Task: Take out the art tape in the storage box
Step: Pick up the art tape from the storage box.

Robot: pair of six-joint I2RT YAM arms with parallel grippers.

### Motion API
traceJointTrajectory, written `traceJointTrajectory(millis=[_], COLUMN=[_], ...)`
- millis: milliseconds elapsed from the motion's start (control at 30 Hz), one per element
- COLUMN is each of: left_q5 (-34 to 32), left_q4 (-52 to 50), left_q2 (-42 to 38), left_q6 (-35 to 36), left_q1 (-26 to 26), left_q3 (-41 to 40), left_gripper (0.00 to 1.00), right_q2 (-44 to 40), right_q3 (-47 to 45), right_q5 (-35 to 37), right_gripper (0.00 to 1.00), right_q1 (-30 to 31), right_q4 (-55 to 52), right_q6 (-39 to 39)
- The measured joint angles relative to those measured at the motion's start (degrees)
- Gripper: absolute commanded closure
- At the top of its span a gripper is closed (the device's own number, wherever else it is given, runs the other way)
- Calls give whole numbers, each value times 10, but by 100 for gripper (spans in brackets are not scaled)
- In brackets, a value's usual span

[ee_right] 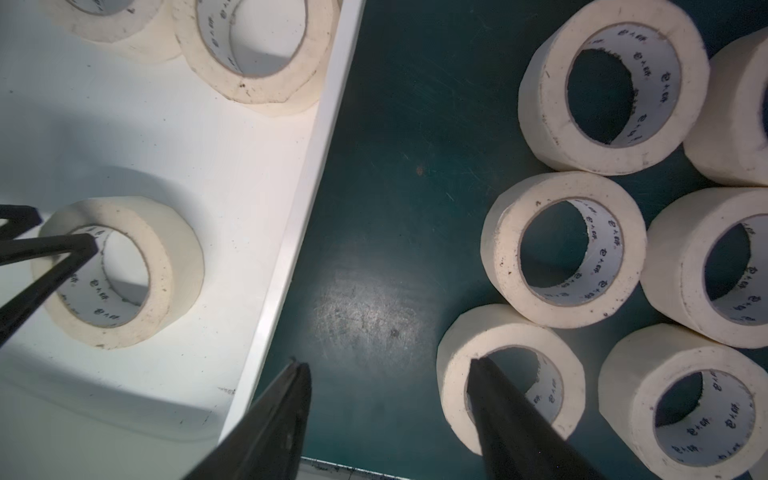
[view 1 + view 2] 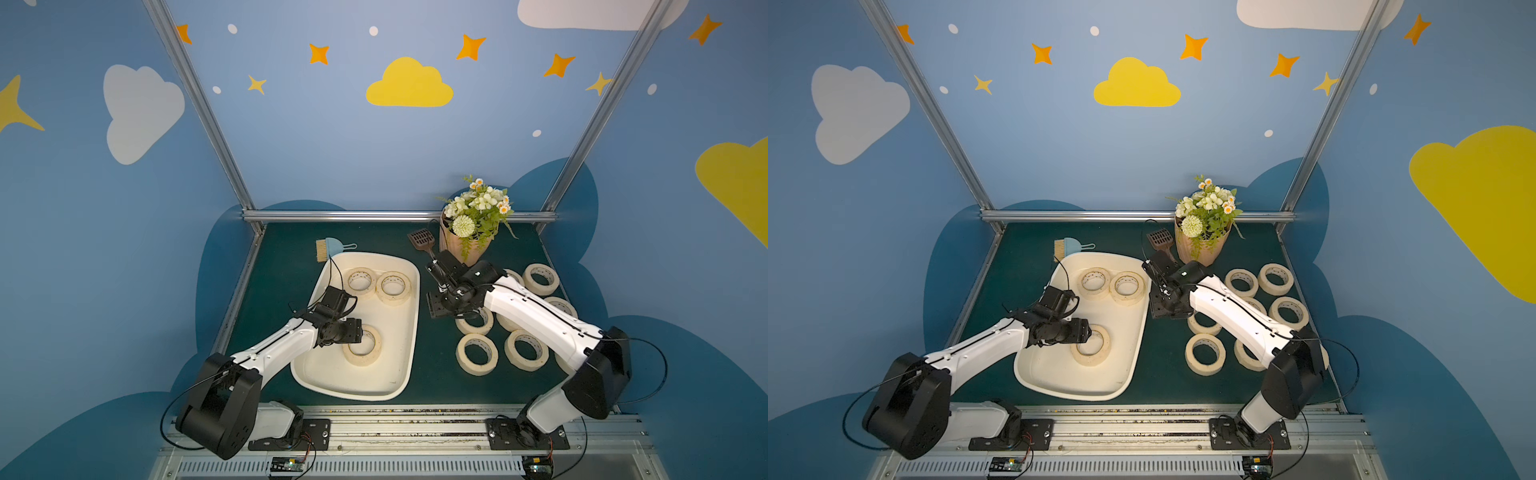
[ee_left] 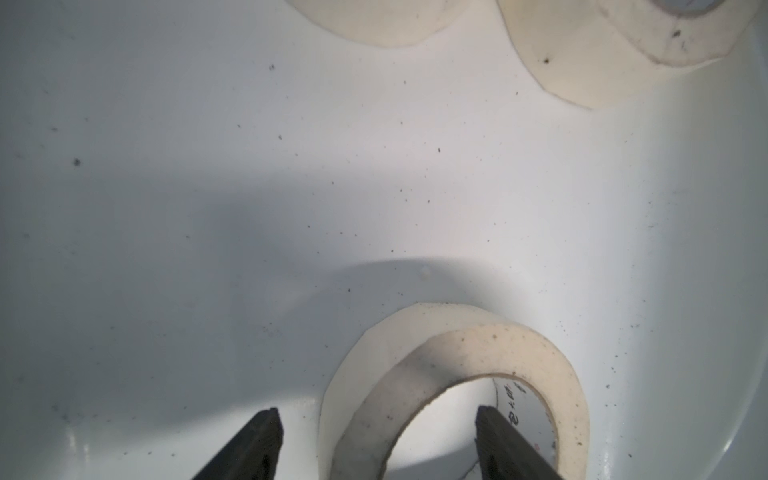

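The storage box [image 2: 415, 316] [image 2: 1144, 307] lies left of centre on the green mat and holds three art tape rolls. Two sit side by side at its far end [image 2: 360, 281] [image 2: 394, 287]. The third art tape roll [image 2: 365, 351] [image 3: 478, 345] [image 1: 166, 257] lies nearer me. My left gripper [image 2: 360, 337] [image 3: 378, 415] is down over this roll, open, one finger inside the core and one outside, with gaps to the wall on both sides. My right gripper [image 2: 434, 270] [image 1: 388, 363] hangs open above the mat beside the box's rim [image 1: 307, 216], holding nothing.
Several more rolls lie on the mat at the right [image 2: 477, 354] [image 2: 540, 278] [image 1: 561, 249], partly under my right arm. A pinkish flower pot [image 2: 465, 245] and a dark scoop [image 2: 422, 239] stand at the back. A blue dustpan with brush [image 2: 330, 248] lies behind the box.
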Motion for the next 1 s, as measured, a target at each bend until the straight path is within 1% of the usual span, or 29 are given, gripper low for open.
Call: traceJointTrajectory(millis=[100,167,200,267,433,567,700,733,800,833,867,900,933,967,1000], left_q5=[5,5,3,0,-13,-26,-31,-33,-36,-37,-38,-40,-40,-39,-37], left_q4=[0,-4,-6,-25,-75,-103,-121,-126,-134,-138,-142,-144,-141,-132,-129], left_q2=[13,15,15,15,1,-28,-40,-42,-43,-44,-45,-46,-46,-50,-56], left_q6=[0,6,6,14,31,36,42,43,43,43,43,43,45,43,45], left_q1=[-6,-11,-13,-15,-23,-43,-61,-64,-68,-70,-71,-73,-74,-75,-75], left_q3=[0,2,6,22,83,131,158,162,165,165,165,165,165,166,167], left_gripper=[72,83,86,88,86,85,85,85,84,83,81,74,59,40,26], right_q2=[5,14,20,33,77,131,181,193,214,223,230,234,236,240,242], right_q3=[8,18,26,43,104,161,199,207,218,222,224,224,224,224,224], right_q5=[-16,-25,-31,-42,-73,-93,-108,-110,-114,-115,-116,-116,-118,-111,-112], right_gripper=[34,34,34,34,34,35,36,38,48,58,73,84,96,100,100], right_q1=[9,19,26,40,70,87,95,95,96,96,96,96,96,99,99], right_q4=[-6,-9,-10,-10,-10,-7,-4,-3,-3,-2,-2,-2,-6,-16,-19], right_q6=[-1,-1,0,0,2,2,5,5,6,7,10,10,4,4,7])
